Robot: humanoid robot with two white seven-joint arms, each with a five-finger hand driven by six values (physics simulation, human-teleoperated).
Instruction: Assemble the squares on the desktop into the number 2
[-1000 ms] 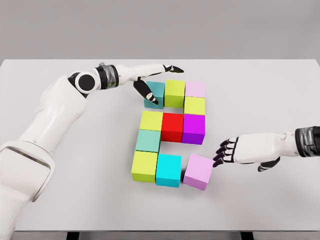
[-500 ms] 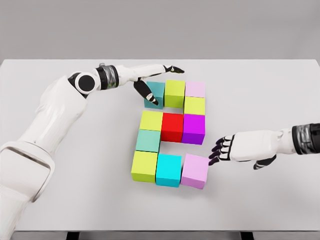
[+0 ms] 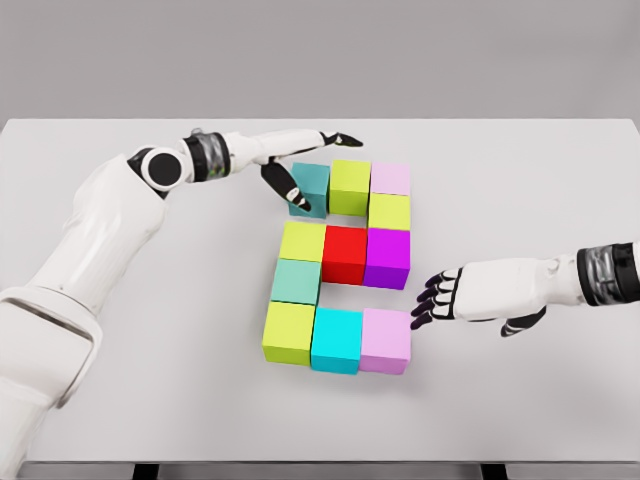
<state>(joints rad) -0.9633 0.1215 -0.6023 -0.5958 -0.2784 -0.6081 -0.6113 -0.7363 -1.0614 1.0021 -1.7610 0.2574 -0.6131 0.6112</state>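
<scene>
Right fingers [image 3: 428,303] touch the pink cube's [image 3: 386,340] right edge.

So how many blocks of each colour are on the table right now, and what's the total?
Yellow-green blocks: 4
Teal blocks: 2
Light pink blocks: 2
Red block: 1
Purple block: 1
Cyan block: 1
Total: 11

A pale grey bench [image 3: 520,400] is seen filling most of the view. A plain grey wall [image 3: 320,55] is shown behind its far edge.
</scene>
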